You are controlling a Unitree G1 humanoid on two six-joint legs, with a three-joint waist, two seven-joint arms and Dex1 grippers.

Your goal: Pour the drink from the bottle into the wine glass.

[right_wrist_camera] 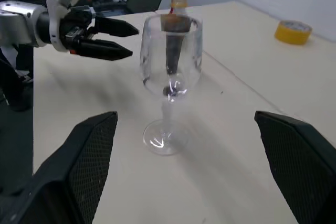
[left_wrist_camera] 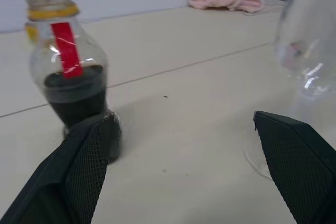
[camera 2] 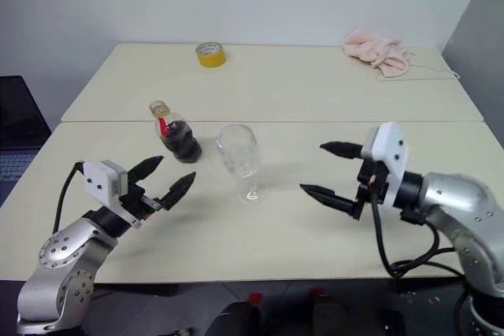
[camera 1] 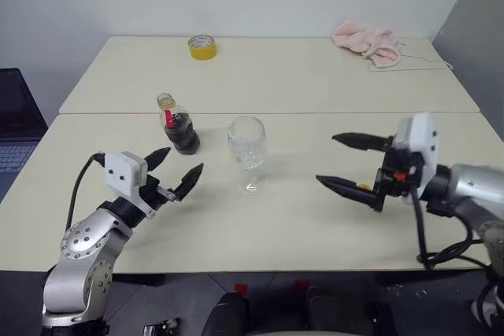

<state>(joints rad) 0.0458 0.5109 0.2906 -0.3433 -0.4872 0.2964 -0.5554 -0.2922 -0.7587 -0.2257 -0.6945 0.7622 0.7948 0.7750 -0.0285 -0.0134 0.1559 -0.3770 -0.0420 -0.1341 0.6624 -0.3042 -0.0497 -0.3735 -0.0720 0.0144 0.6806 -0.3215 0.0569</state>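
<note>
Both grippers stand with their black fingers spread wide and empty: the left gripper (camera 1: 175, 167) low over the cream table (camera 1: 315, 218), the right gripper (camera 1: 346, 164) raised on the far side of the glass. Just ahead of the left gripper's fingertips stands the small clear plastic bottle (camera 1: 179, 126), ribbed and round-bodied with a red label strip; its neck looks uncapped above a yellow ring. The dark, almost black drink (left_wrist_camera: 74, 95) fills its lower part. Between the two grippers, nearer the left one, stands the clear stemmed wine glass (camera 1: 248, 151), upright and apparently empty.

The bottle is probably light and its thin plastic will give under a squeeze, so the rounded body below the neck looks the safest hold, taken gently since the open mouth could spill. The glass is fragile, smooth and top-heavy on its thin stem; a nudge could topple it.

Well beyond both grippers lie a yellow tape roll (camera 1: 202, 46) and a crumpled pink cloth (camera 1: 366, 42), neither in the way.
</note>
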